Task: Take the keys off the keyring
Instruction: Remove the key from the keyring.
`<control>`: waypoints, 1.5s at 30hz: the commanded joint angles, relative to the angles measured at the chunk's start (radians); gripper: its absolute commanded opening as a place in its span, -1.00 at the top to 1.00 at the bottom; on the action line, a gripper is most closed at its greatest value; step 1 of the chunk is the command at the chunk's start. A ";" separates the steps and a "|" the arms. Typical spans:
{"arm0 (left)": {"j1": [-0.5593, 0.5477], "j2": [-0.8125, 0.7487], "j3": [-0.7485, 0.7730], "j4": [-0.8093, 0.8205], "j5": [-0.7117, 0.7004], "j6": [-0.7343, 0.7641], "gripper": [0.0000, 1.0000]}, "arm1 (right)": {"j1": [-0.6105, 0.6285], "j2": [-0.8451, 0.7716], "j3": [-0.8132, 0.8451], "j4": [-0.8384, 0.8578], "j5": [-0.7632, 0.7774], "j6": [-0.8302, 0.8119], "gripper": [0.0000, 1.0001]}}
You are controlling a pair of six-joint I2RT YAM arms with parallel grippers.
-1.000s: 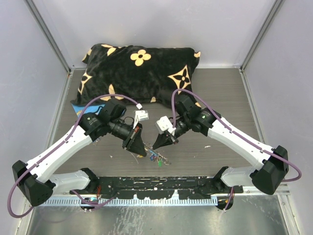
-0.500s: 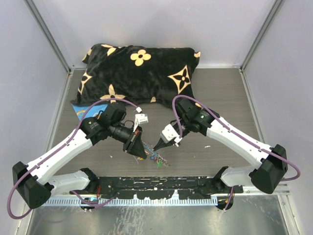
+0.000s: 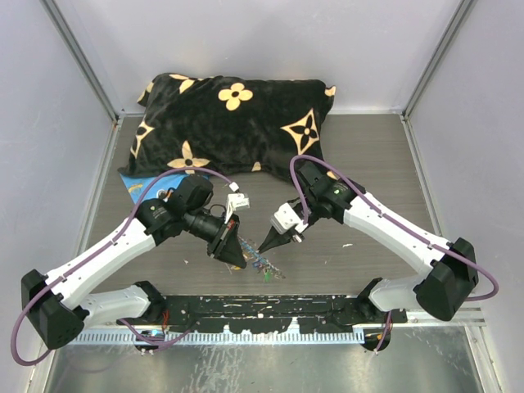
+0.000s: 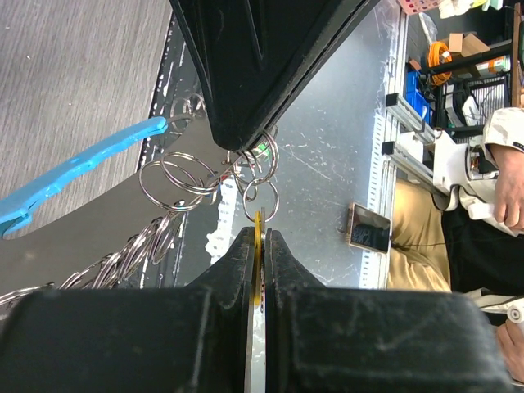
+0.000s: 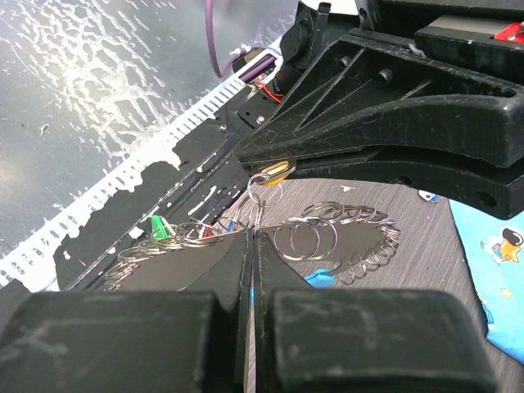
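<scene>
Left wrist view: left hand [image 4: 257, 236] pinched narrow on yellow-headed key [image 5: 277, 169]. Right hand [image 5: 250, 237] pinched shut on small ring of keyring [image 4: 184, 176]. Chain sits low between hands, near front edge of worktop [image 3: 368, 164]. Progress, judged: early. Keys [image 5: 157, 225] all seem attached, none seen lying apart; yellow one looks first to come off. Writing: none readable; pillow [image 3: 233, 115] shows flower pattern only.

Pillow [image 3: 233, 110] behind; tabletop [image 3: 372, 155] (right) open

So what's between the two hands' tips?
Small linked keyring rings bridge the right hand and the yellow key pinched in the left hand, per left wrist view.
</scene>
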 commanded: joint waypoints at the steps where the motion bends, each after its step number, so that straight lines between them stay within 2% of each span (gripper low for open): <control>1: -0.004 -0.044 -0.007 -0.031 0.013 -0.008 1.00 | -0.021 -0.009 0.025 -0.064 -0.060 -0.025 0.98; 12: -0.042 -0.013 -0.013 -0.008 0.003 -0.022 1.00 | -0.023 0.009 0.027 -0.070 -0.078 -0.028 0.98; 27: -0.042 -0.074 0.054 -0.016 -0.001 -0.036 1.00 | -0.039 0.057 -0.040 -0.008 -0.111 -0.003 0.98; 35: -0.043 -0.042 0.094 -0.025 0.006 -0.069 1.00 | -0.027 0.051 -0.035 0.018 -0.104 0.052 0.83; 41: -0.042 -0.015 0.122 -0.015 0.034 -0.126 1.00 | -0.009 0.044 -0.030 0.043 -0.080 0.100 0.89; 45: -0.043 0.001 0.137 -0.009 0.051 -0.166 1.00 | -0.008 0.037 -0.040 0.081 -0.056 0.150 0.86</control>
